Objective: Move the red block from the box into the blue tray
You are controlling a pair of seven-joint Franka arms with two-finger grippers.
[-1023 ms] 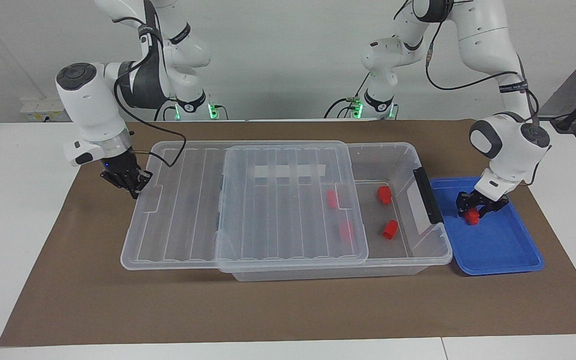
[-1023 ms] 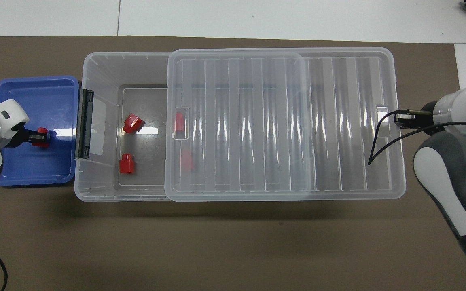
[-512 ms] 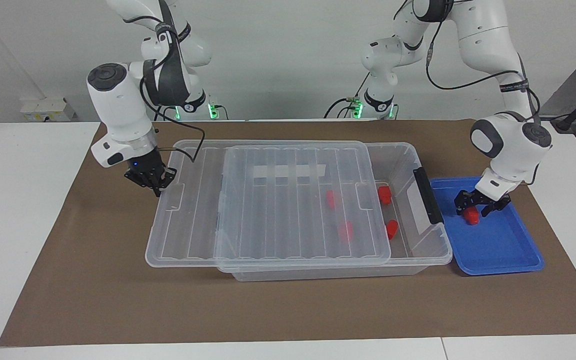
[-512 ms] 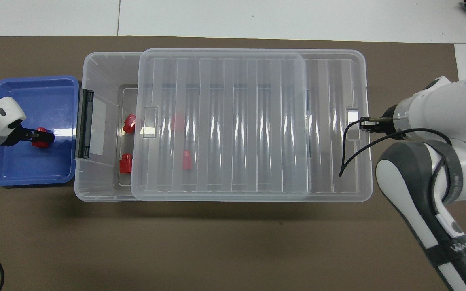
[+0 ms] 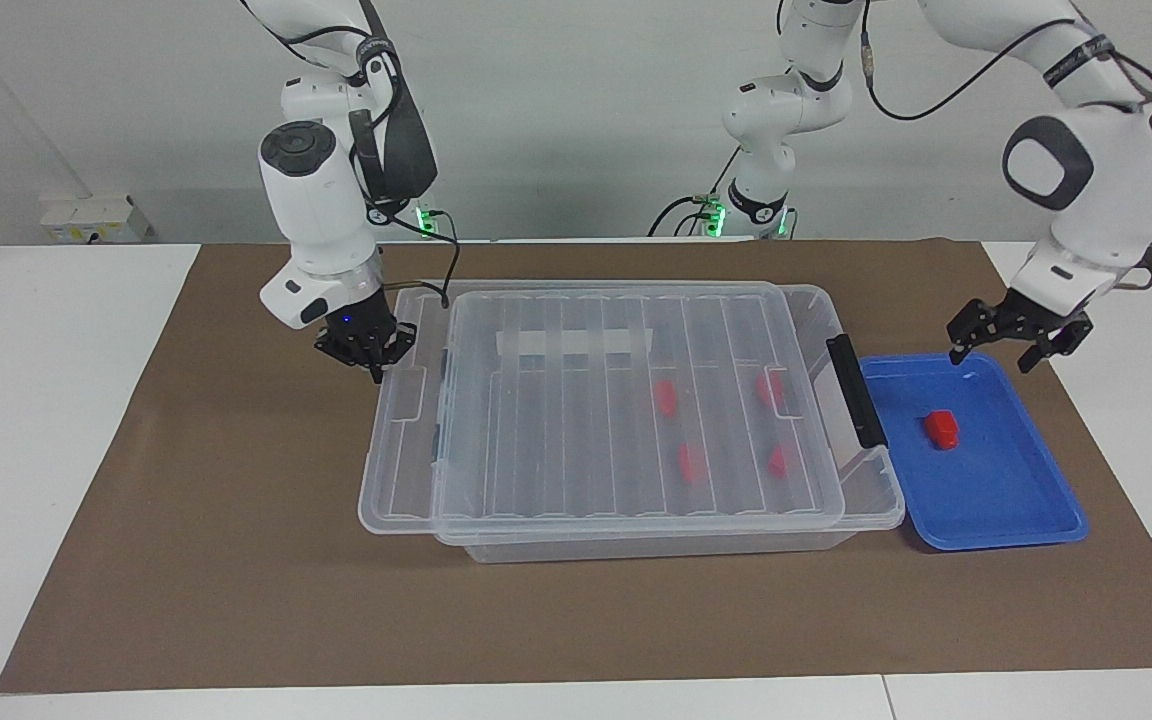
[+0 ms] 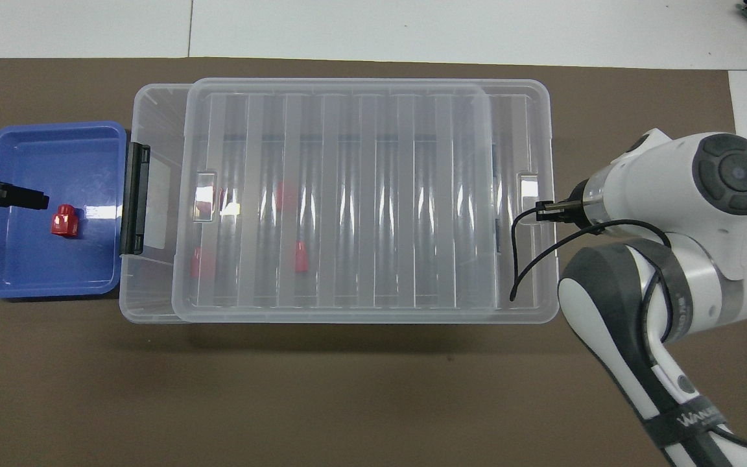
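A: Since the red block (image 5: 942, 428) is the thing that counts, where's it sitting?

B: Flat on the floor of the blue tray (image 5: 1016, 500), roughly mid-tray, nothing touching it. In the overhead view it's at (image 6: 64, 220), w/ bare blue all round.

A: And the left gripper (image 5: 1016, 342)?

B: Up in the air over the tray's edge that's away from the box, well clear of the block. Fingers spread wide apart, nothing between them. From overhead only its dark tip (image 6: 7, 194) pokes in over the tray.

A: Tray vs. box?

B: Tray lies just beside the box (image 5: 871, 500), at the left arm's end of the table, next to the box's black clip handle (image 5: 854, 388).

A: Lid?

B: The ribbed clear lid (image 5: 586, 420) rests on top of the box, covering most of it. It's offset toward the right arm's end, so it overhangs the box there, and a strip by the handle is uncovered.

A: Anything inside?

B: Four more red blocks (image 5: 666, 398), seen thru the lid, on the box floor toward the handle end.

A: Right gripper (image 5: 373, 352)?

B: Fingertips pressed together, down at the lid's overhanging end, by its notch. Can't tell if it's actually touching the lid. Overhead puts it at (image 6: 550, 209), same spot.

A: Under it all?

B: Brown mat (image 5: 236, 560) on the white table (image 5: 36, 400).
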